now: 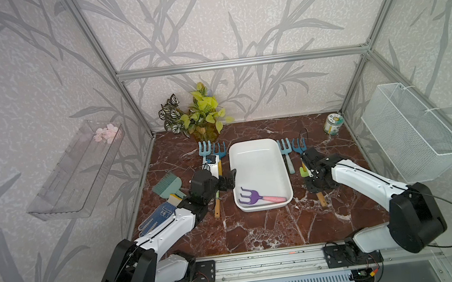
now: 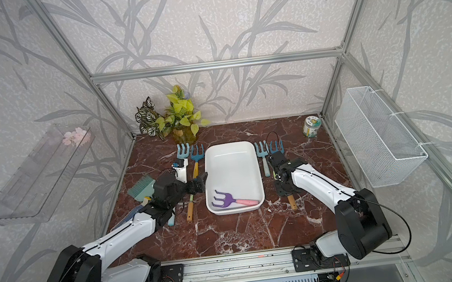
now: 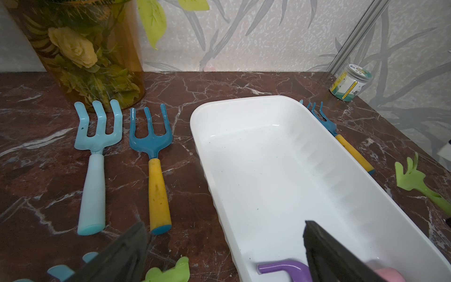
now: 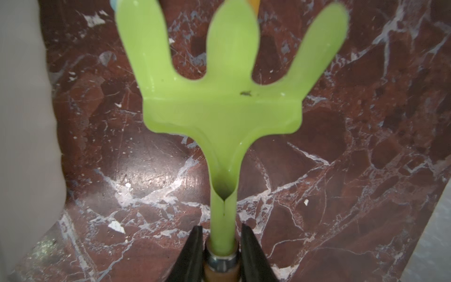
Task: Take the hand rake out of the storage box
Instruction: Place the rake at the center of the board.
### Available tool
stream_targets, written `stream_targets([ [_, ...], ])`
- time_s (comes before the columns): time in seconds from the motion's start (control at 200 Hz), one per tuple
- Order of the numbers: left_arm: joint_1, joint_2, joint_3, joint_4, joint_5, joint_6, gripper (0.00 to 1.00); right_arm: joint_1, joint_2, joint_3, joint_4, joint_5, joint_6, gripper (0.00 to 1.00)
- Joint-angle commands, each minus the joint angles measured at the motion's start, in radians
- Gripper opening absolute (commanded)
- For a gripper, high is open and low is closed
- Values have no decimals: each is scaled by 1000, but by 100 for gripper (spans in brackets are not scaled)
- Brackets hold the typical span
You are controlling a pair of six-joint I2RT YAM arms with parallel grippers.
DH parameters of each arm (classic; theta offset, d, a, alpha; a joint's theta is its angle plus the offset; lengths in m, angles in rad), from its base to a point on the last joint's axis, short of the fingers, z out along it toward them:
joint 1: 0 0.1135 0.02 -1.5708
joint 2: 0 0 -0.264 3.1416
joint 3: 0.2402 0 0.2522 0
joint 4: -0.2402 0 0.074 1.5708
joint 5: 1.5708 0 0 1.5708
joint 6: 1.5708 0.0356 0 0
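The storage box (image 1: 257,144) (image 2: 231,147) (image 3: 268,158) is a shallow white tub in the middle of the marble table. The hand rake (image 1: 251,198) (image 2: 226,201) (image 3: 285,267), purple-headed with a pink handle, lies across the box's near end. My left gripper (image 1: 229,179) (image 2: 199,183) (image 3: 225,227) is open and empty, straddling the box's left rim just beyond the purple tines. To the right of the box, my right gripper (image 1: 310,177) (image 4: 220,244) is shut on a green rake (image 1: 303,171) (image 4: 219,109) at the neck above its wooden handle.
Left of the box lie a light blue rake (image 3: 97,136) and a dark blue one (image 3: 151,139). Two more blue rakes (image 1: 292,145) lie to its right. A vase of plants (image 1: 202,121) and a jar (image 1: 333,123) stand at the back. A mesh basket (image 1: 409,132) hangs on the right wall.
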Motion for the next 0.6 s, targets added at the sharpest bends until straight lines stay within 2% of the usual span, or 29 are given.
stream_targets([
  [0.0, 4, -26, -15, 21, 2, 2, 100, -22, 44, -2, 7, -27, -11, 14],
  [0.595, 7, -33, -21, 21, -7, 5, 100, -82, 189, 7, 19, -94, -20, 20],
])
